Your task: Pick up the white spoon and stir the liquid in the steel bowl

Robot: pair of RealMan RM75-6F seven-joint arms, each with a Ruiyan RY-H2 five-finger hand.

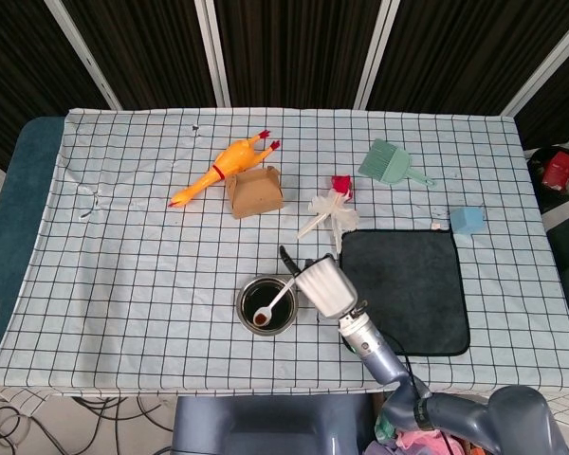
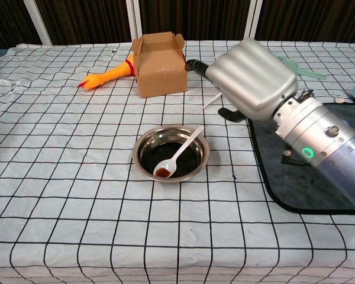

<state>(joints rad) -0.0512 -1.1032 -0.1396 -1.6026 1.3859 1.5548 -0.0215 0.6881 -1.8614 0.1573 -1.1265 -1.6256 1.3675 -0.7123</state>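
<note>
white spoon (image 2: 178,155) rests in steel bowl (image 2: 143,165) just left of right hand (image 2: 251,77), handle propped on rim; hand looks released, fingers hidden, can't confirm; probably moving away

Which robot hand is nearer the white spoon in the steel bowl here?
Right. The right robot hand hovers just beyond and right of the steel bowl, near the handle of the white spoon, not touching it. The left robot hand just shows at the left edge of the head view.
</note>
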